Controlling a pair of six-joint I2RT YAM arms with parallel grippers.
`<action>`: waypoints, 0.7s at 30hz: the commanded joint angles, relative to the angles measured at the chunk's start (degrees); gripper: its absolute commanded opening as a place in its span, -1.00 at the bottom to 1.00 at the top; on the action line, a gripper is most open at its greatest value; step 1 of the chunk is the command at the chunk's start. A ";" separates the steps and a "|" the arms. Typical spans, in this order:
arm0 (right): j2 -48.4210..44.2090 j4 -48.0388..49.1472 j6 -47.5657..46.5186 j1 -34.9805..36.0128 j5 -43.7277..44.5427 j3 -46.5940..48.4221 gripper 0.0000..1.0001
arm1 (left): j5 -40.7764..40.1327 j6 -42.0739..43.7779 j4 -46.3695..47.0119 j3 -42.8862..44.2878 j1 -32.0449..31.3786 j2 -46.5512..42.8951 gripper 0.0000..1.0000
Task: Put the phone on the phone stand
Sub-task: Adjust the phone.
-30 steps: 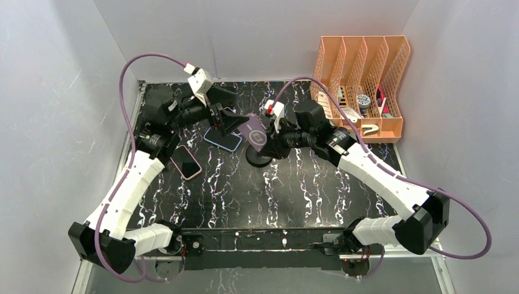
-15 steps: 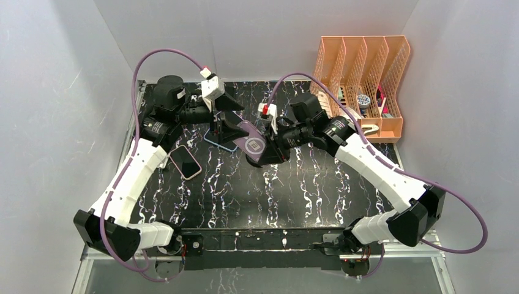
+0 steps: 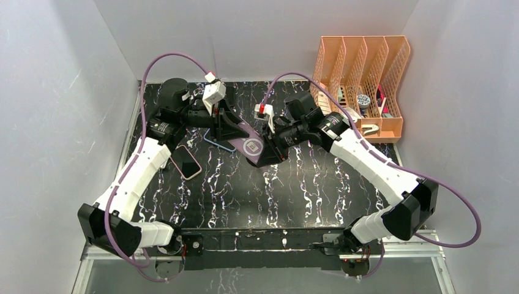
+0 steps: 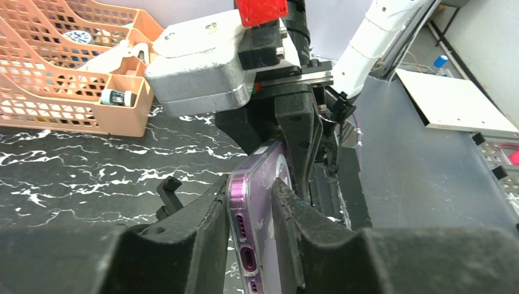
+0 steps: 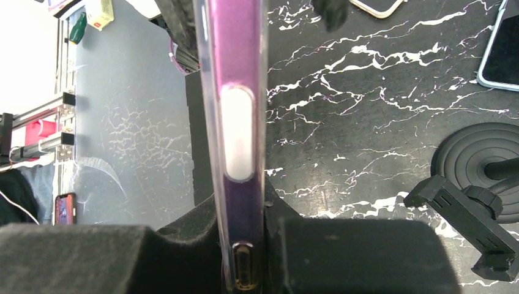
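Top external view has the purple phone (image 3: 251,146) lifted off the table (image 3: 306,196) near the middle, held from both sides. The left pincer (image 3: 234,128) is closed on its far end and the right pincer (image 3: 272,147) is clamped on the near end. Each wrist view shows the phone edge-on with a finger pressed against either face. The phone stand (image 5: 474,184) is on the table below the phone and not touching it, with its round base and dark cradle at the lower right of the right wrist view.

This looks like a two-handed reorientation before the placing. To do it well, one pincer should keep a firm grip while the other lets go, so the phone never hangs loose. The phone should then be tilted to match the cradle and lowered slowly, bottom edge first, with the base kept from sliding.

In the top view the phone and the right pincer hide the stand almost completely. The cradle's lip and slot are hard to make out in any view. The phone's ringed back faces up, so its screen side is hidden. How tightly the left fingers (image 4: 202,226) bite cannot be judged. Two other phones (image 3: 185,162) lie on the table to the left.
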 commanded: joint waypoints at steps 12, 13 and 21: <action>-2.44 6.36 -1.55 0.01 -3.81 5.44 -0.36 | -1.09 -11.98 14.69 -9.71 0.36 -3.74 -1.00; -3.01 7.12 -1.34 -0.17 -3.25 5.24 -0.22 | -2.35 -14.27 17.80 -10.94 0.48 -4.35 -1.00; -7.05 16.83 2.64 -3.37 -0.95 1.11 0.65 | -15.69 -35.71 48.40 -22.95 6.85 -9.08 -1.00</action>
